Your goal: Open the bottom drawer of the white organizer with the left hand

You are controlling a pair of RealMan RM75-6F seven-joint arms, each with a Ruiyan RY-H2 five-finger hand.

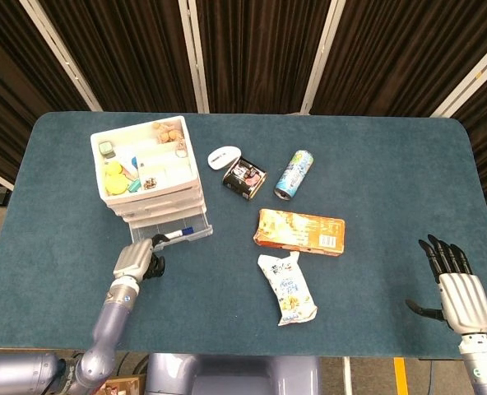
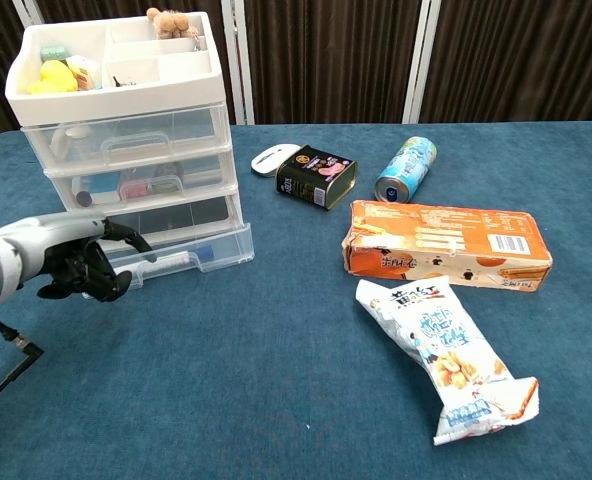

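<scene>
Three packets (image 2: 446, 243) lie right of the organizer (image 2: 126, 130); bottom drawer (image 2: 181, 260) ajar.

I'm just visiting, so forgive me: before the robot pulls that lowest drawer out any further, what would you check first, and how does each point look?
1. Left hand at the clear plastic bottom drawer: ok, fingers hooked at its front.
2. Drawer moving freely: ok, partly slid out.
3. White plastic organizer standing steady: cannot tell.
4. Blue felt table in front of the drawer free: ok.
5. White snack bag and orange carton away from the drawer: ok.
6. Right hand out of the way: ok, open, at the table's near right.
</scene>
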